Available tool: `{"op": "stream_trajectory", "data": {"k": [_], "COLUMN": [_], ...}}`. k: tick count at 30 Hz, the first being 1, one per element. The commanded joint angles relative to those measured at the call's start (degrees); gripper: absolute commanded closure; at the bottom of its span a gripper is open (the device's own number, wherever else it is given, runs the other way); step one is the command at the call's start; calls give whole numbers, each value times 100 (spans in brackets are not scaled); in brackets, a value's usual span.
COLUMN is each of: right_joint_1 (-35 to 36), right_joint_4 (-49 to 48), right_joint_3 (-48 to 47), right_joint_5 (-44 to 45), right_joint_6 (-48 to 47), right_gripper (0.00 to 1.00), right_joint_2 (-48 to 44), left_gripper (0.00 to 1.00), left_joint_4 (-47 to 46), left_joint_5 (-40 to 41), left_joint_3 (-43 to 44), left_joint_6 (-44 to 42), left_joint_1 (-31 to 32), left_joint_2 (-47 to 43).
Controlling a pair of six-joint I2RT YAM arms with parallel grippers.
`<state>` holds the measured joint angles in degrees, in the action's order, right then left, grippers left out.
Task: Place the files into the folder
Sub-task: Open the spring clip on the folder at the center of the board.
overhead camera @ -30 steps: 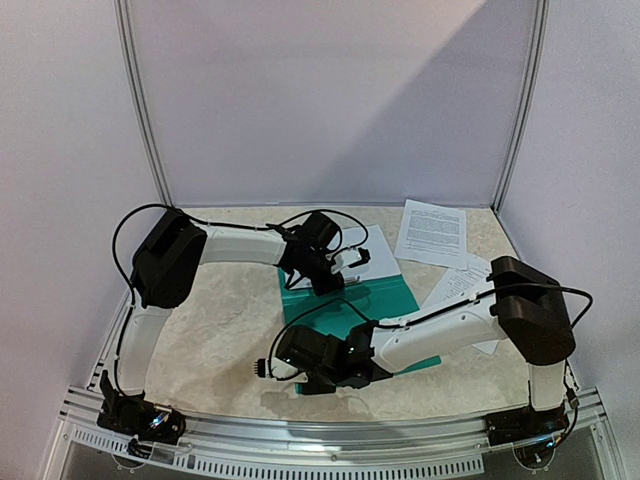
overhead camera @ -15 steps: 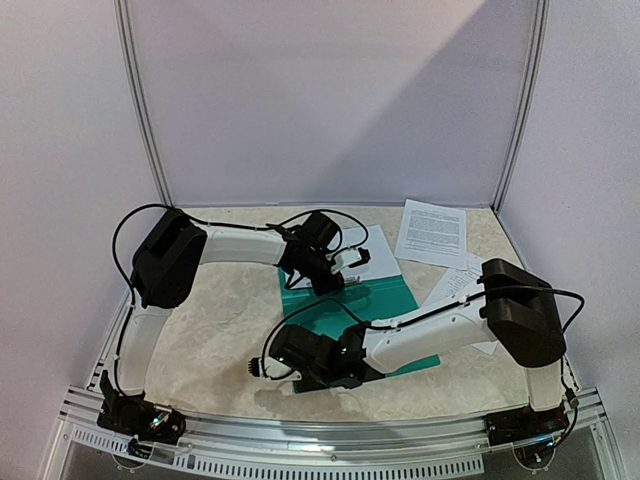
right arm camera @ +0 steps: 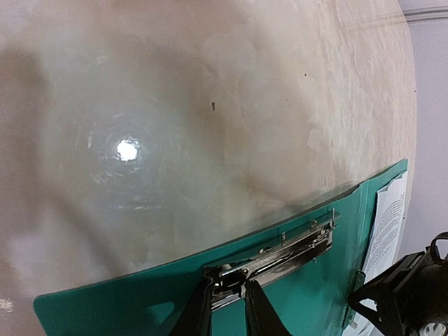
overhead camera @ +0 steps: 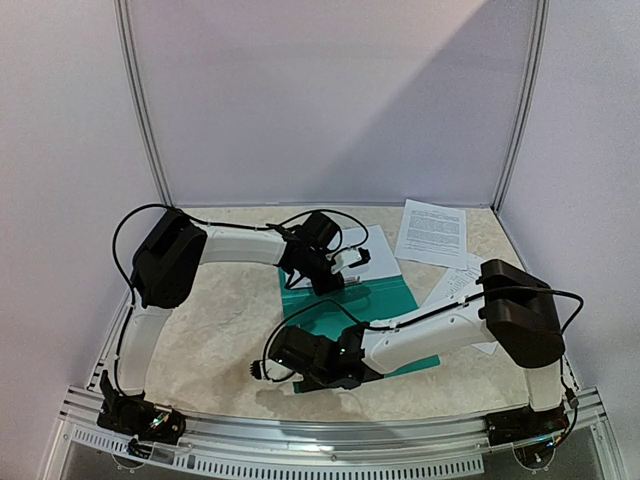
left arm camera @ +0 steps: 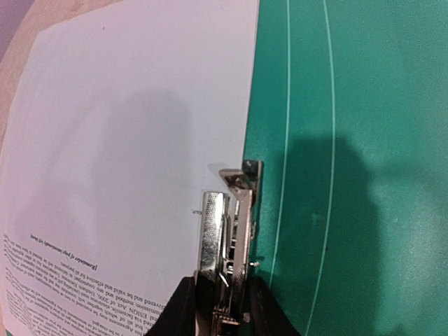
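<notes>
The teal folder [overhead camera: 372,300] lies open on the table's middle. My left gripper [overhead camera: 333,272] is over its far part and is shut on a metal clip [left arm camera: 213,224] at the seam between a printed white sheet [left arm camera: 126,140] and the teal folder [left arm camera: 350,140]. That sheet also shows in the top view [overhead camera: 375,248]. My right gripper [overhead camera: 300,365] is at the folder's near left edge, part open around a second long metal clip [right arm camera: 280,255] on the folder [right arm camera: 126,308]. Two more files [overhead camera: 432,232] [overhead camera: 458,285] lie loose at the right.
The beige table top [right arm camera: 210,105] reaches beyond the folder's edge, with a lamp glare on it. The left arm's black wrist [right arm camera: 413,294] shows at the lower right of the right wrist view. White walls with metal posts [overhead camera: 140,110] close the back and sides.
My right arm has shifted a little to the left, its gripper still on the clip at the folder's near edge. The left arm and the loose sheets have not moved.
</notes>
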<state>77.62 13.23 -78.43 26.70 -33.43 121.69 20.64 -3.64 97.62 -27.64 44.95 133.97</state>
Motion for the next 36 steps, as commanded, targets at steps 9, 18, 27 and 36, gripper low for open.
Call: {"op": "stream_trajectory", "data": {"k": [9,18,27,36], "right_joint_1": [-8,127,95,-27], "right_joint_4": [82,-85,144,339], "right_joint_3": [-300,-533,-452,-246], "right_joint_5": [45,-117,119,-93], "right_joint_6": [-215,-387,-307,-2], "right_gripper": [86,84,89,96], "right_joint_2": [429,461,586,558], "left_gripper": [85,85,85,85], "left_joint_4": [1860,1857,1869,1866], "left_joint_5": [215,215,206,206], "left_joint_3": [-543,-534,-534,-534], "left_joint_6": [-111,-103,-111,-115], "left_joint_1": [-12,-12,-12,-15], "left_joint_2": [946,946,947,947]}}
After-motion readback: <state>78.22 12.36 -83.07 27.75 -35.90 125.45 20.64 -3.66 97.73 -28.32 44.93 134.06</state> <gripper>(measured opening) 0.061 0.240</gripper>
